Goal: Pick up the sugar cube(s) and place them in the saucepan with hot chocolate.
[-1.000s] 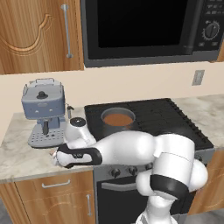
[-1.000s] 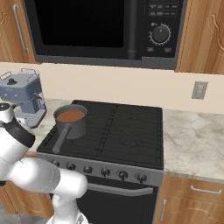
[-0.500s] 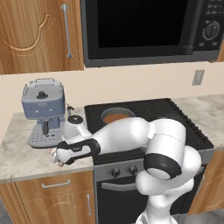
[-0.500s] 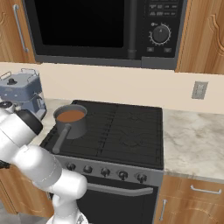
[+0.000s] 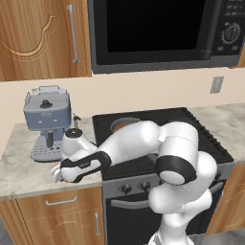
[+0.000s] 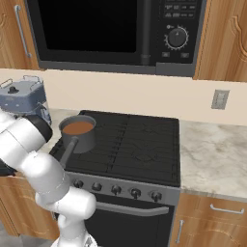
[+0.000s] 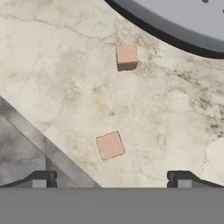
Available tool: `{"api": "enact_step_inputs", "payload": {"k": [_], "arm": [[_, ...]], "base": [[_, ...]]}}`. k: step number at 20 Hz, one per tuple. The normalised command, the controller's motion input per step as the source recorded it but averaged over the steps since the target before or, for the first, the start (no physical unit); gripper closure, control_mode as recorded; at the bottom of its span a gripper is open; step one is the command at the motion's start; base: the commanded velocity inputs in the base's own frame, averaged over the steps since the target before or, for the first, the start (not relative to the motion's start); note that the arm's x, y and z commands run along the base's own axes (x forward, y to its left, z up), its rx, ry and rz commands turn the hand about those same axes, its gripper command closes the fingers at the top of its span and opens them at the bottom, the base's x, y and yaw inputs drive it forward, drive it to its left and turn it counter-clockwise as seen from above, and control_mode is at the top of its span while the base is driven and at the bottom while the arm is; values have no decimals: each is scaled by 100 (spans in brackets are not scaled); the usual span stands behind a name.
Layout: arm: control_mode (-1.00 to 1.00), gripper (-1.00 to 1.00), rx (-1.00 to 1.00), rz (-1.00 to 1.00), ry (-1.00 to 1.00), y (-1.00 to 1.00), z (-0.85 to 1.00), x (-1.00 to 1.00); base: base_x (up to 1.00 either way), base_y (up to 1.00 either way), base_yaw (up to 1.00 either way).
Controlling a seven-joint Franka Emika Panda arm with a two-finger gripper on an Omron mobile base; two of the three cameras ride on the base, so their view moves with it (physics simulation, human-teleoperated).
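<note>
Gripper (image 7: 111,179) of mine hangs low over the marble counter (image 7: 166,122), jaws spread wide and holding nothing; in the hand view my two dark fingertips (image 7: 41,178) stand far apart at the bottom edge with bare stone between them. Two sugar cubes lie on that stone. The nearer sugar cube (image 7: 110,145) sits between the lines of my fingertips and just ahead of them, flat on the counter and touched by nothing. The farther sugar cube (image 7: 127,57) lies well apart from the first, close to the dark curved edge of the espresso machine's base (image 7: 183,19) (I see only a slice of that base, at the top right). A dark grey strip of the counter's front edge (image 7: 26,140) cuts across the lower left of the hand view.

From the left base view, my arm reaches down to the counter in front of the blue-grey espresso machine (image 5: 47,119), just left of the stove (image 5: 191,129). The saucepan with hot chocolate (image 6: 77,133) stands on the front left burner, brown liquid showing inside, its long handle pointing toward the front of the stove, well apart from both cubes.
</note>
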Motion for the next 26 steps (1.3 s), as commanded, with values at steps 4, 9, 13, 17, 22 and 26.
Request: {"api": "enact_step_inputs", "payload": {"k": [4, 9, 13, 17, 22, 26], "arm": [[-100, -100, -2, 0, 5, 10, 0, 0], [-100, -100, 0, 0, 8, 0, -8, 7], [-100, -100, 0, 0, 9, 8, -20, 6], [-100, -100, 0, 0, 6, 1, -28, 0], [-100, -100, 0, 0, 1, 0, -23, 0], [-100, -100, 0, 0, 0, 0, -11, 0]], "base": [[0, 0, 0], [0, 0, 0], [0, 0, 0], [0, 0, 0], [0, 0, 0], [0, 0, 0]]}}
